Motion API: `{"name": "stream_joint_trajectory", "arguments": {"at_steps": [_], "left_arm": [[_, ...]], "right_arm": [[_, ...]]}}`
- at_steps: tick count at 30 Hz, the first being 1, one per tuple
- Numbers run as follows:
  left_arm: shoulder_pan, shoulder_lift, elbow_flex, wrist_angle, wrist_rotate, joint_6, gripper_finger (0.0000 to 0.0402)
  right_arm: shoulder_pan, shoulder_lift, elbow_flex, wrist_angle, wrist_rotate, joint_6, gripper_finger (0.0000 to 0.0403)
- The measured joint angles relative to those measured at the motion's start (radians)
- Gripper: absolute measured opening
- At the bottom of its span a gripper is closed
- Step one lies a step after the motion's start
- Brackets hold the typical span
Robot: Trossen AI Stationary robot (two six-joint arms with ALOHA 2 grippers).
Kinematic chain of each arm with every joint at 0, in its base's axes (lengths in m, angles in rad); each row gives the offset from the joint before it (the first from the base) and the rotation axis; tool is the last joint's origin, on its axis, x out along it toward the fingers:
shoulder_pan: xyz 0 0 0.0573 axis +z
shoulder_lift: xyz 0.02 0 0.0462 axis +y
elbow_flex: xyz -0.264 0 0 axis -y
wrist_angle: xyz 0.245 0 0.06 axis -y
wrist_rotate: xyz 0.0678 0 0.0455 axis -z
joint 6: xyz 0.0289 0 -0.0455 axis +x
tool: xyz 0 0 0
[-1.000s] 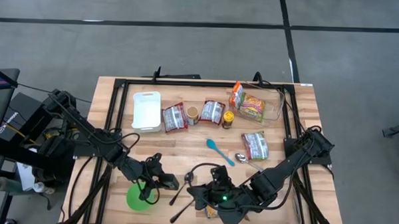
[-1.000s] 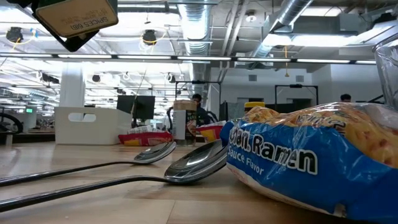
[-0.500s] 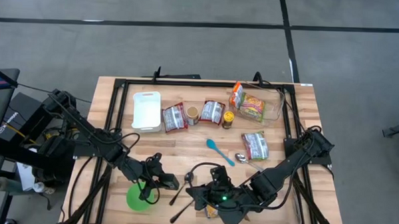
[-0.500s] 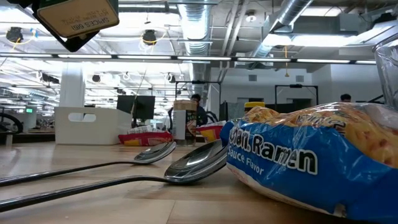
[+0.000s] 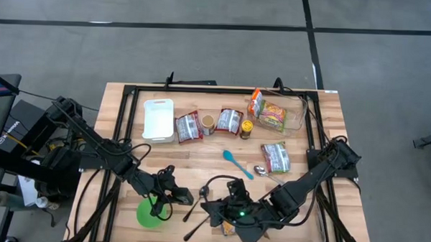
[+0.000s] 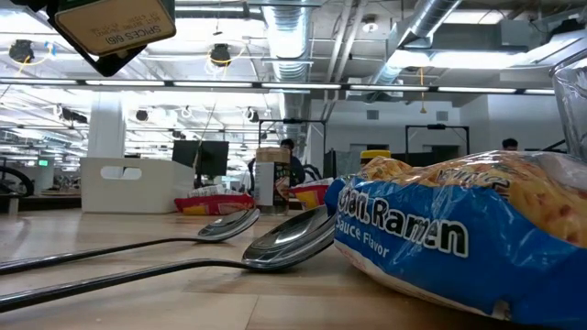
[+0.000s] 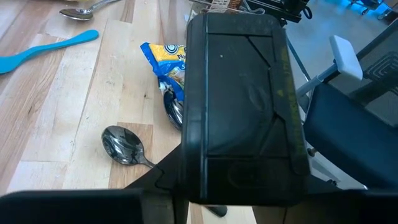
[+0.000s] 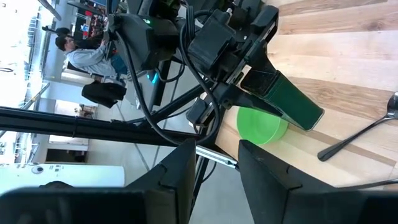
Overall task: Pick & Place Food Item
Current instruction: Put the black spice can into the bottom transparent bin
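My left gripper [image 5: 168, 193] is at the near left of the table, shut on a dark green packet [image 8: 287, 104] with a tan label [image 6: 115, 27]. The packet fills the middle of the left wrist view [image 7: 242, 106] and hangs above the table right of a green bowl [image 5: 150, 213]. The bowl stands on the table near its front edge. My right gripper [image 5: 212, 207] hovers right of it above the table, pointing toward the table's left. Its fingers [image 8: 180, 174] stand apart with nothing between them. My left gripper pinches the packet's upper end [image 8: 264, 84] between its two fingers, coming slantwise from above. The packet slopes down from the fingers, and its lower end [image 8: 308, 115] is over the bare table right of the green bowl [image 8: 261, 127]. The packet is clear of the table.
Two black-handled spoons [image 5: 196, 205] and a blue ramen pack [image 6: 459, 238] lie at the near middle. Farther back are a white tub [image 5: 158, 119], snack packs [image 5: 189, 126], a small jar [image 5: 246, 129], a blue spoon [image 5: 237, 163] and a clear bin [image 5: 282, 116].
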Motion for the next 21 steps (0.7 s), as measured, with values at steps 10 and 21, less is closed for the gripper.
{"name": "stream_joint_trajectory", "arguments": {"at_steps": [10, 21], "left_arm": [[0.001, 0.0, 0.0, 0.0, 0.0, -0.021, 0.0113], [0.029, 0.0, 0.0, 0.0, 0.129, -0.069, 0.0113]], "right_arm": [[-0.079, 0.0, 0.0, -0.012, -0.052, -0.145, 0.0116], [-0.145, 0.0, 0.0, -0.258, -0.412, -0.789, 0.0116]]}}
